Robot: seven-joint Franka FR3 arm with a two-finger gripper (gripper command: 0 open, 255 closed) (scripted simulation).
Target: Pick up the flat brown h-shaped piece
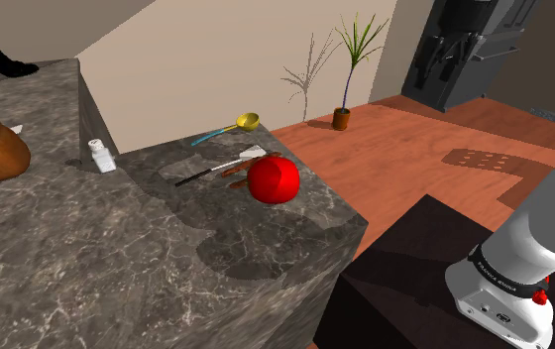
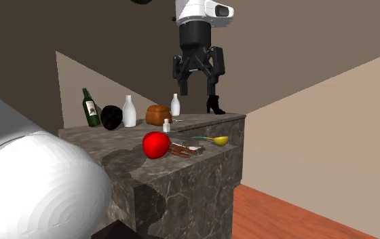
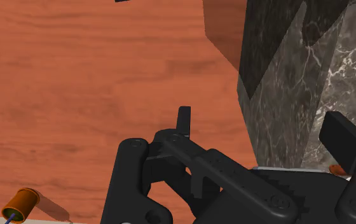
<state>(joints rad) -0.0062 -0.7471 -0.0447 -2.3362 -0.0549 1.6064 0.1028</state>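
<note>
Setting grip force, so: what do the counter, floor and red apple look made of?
Counter: dark grey stone, probably polished marble, given its white veins. Floor: reddish wood, showing grain. Red apple: smooth, evenly red surface with a faint sheen; material unclear.

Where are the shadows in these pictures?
Shoulder view: a shadow on the counter near the red apple, another on the wooden floor. Second exterior view: one on the counter beside the apple. Wrist view: the orange pot casts one on the floor.
</note>
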